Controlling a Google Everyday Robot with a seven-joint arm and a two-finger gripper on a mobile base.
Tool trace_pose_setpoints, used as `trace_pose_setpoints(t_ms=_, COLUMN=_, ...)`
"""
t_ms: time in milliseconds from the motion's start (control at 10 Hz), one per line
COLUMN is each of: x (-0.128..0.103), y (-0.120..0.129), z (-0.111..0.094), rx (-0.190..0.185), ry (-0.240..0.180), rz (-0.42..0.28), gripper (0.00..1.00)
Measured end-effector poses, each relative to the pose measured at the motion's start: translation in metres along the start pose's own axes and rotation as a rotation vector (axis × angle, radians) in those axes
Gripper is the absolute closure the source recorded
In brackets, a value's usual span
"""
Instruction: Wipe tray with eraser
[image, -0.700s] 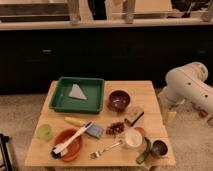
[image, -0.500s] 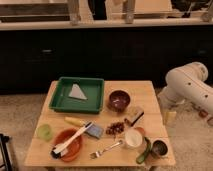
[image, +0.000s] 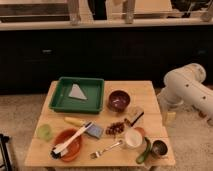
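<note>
**Desk:** Where is the end effector (image: 168, 117)?

**Photographer:** Well above table height, by the right edge of the wooden worktop (image: 145, 92), at the tip of the white arm (image: 187, 85), which bends down from the right. It is clear of every item on the worktop. I cannot tell whether it is open or closed.

**Desk:** And the tray (image: 62, 98)?

**Photographer:** The dark-green tray sits at the back left of the worktop. A grey triangular piece (image: 77, 92) lies flat inside it.

**Desk:** The eraser (image: 134, 116)?

**Photographer:** Outside the tray, right of centre, lying on the wood. It is near the dark red bowl (image: 119, 100), on its front-right side, and the arm does not touch it.

**Desk:** What fills the foreground?

**Photographer:** An orange bowl (image: 70, 147) sits at front left with a brush (image: 70, 141) resting across it. A blue-grey pad (image: 94, 131) is just beside that bowl, and a pale green cup (image: 45, 132) stands to its left. A fork (image: 106, 148), a white cup (image: 132, 138) and a metal cup (image: 159, 148) line the front right.
</note>
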Motion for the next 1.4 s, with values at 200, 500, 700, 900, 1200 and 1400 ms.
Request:
trace_pose_setpoints(t_ms=200, x=-0.009, y=0.001, z=0.004, rx=0.004, ry=0.006, rz=-0.031, gripper=0.20)
trace_pose_setpoints(t_ms=500, x=-0.006, y=0.001, z=0.010, rx=0.008, ry=0.019, rz=-0.067, gripper=0.20)
trace_pose_setpoints(t_ms=700, x=-0.026, y=0.000, z=0.015, rx=0.014, ry=0.022, rz=-0.112, gripper=0.20)
trace_pose_setpoints(t_ms=900, x=-0.043, y=-0.002, z=0.018, rx=0.017, ry=0.028, rz=-0.145, gripper=0.20)
trace_pose_setpoints(t_ms=1200, x=-0.043, y=0.000, z=0.027, rx=0.026, ry=0.041, rz=-0.202, gripper=0.20)
trace_pose_setpoints(t_ms=1400, x=-0.059, y=0.001, z=0.033, rx=0.028, ry=0.039, rz=-0.241, gripper=0.20)
